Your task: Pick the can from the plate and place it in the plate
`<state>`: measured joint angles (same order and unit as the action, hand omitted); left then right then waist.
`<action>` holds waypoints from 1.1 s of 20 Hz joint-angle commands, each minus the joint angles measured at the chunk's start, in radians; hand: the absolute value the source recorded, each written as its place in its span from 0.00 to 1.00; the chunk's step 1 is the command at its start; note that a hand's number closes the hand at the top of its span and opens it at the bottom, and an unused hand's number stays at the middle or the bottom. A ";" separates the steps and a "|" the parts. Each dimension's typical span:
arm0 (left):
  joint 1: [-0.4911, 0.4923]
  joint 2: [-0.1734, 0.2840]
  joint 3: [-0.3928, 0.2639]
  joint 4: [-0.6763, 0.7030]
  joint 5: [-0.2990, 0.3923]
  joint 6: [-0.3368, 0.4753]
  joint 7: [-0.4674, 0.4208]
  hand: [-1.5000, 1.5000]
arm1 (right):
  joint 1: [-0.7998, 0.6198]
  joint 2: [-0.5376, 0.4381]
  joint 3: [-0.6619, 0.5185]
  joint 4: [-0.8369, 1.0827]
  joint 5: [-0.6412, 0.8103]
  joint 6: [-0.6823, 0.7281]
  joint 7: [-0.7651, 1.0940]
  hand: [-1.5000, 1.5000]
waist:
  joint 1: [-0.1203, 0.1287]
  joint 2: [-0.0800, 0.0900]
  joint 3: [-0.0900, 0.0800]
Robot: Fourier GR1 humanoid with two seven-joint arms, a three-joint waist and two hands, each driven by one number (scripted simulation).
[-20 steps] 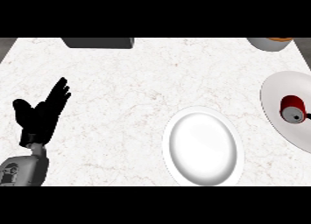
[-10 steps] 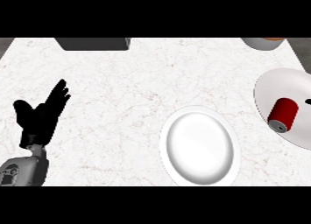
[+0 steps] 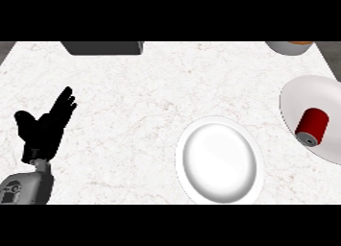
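A: What else sits on the surface besides the task's things?

B: A dark grey box at the upper left of the frame, cut by the top edge, and a bowl at the upper right with something orange in it, also cut off. Both are well apart from the plates, and nothing lies on the bare white marble between the robot hand and the plates

A: How many of each?

B: Two white plates, one red can, one box, one bowl, one robot hand in view. The near plate is at lower centre, holding nothing. The far plate is at the right edge, partly out of frame

A: Where is the can?

B: The can lies on its side in the far plate, at centre right, its grey end facing the lower edge of the frame

A: And the robot hand?

B: The left robot hand shows at the left of the frame on its grey forearm, fingers straight and pointing up, released, holding nothing. The can is far to its right, with the near plate lying between them. The right one does not show
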<state>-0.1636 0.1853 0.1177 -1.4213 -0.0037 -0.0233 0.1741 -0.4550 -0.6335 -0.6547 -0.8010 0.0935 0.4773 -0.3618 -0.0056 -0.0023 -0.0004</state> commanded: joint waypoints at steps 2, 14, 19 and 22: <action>-0.039 -0.018 -0.010 0.004 -0.019 0.022 0.029 0.50 | 0.090 -0.016 -0.002 -0.025 -0.072 0.057 -0.038 0.00 | 0.004 0.002 0.000; 0.001 -0.005 0.011 0.001 0.007 -0.029 -0.015 0.50 | -0.039 -0.227 0.032 0.386 -0.010 0.056 -0.267 0.00 | 0.017 0.006 0.002; -0.052 0.008 0.033 0.014 0.014 -0.015 0.021 0.50 | 0.044 -0.311 0.031 0.447 0.003 0.111 -0.378 0.00 | 0.016 0.007 0.003; -0.073 0.007 0.024 0.010 0.017 -0.022 0.056 0.50 | 0.020 -0.296 0.059 0.500 0.032 0.062 -0.407 0.00 | 0.022 0.009 0.004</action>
<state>-0.1951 0.1843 0.1314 -1.4145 0.0045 -0.0471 0.1901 -0.4291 -0.9057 -0.6125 -0.3576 0.1095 0.4775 -0.6807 0.0150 0.0061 0.0028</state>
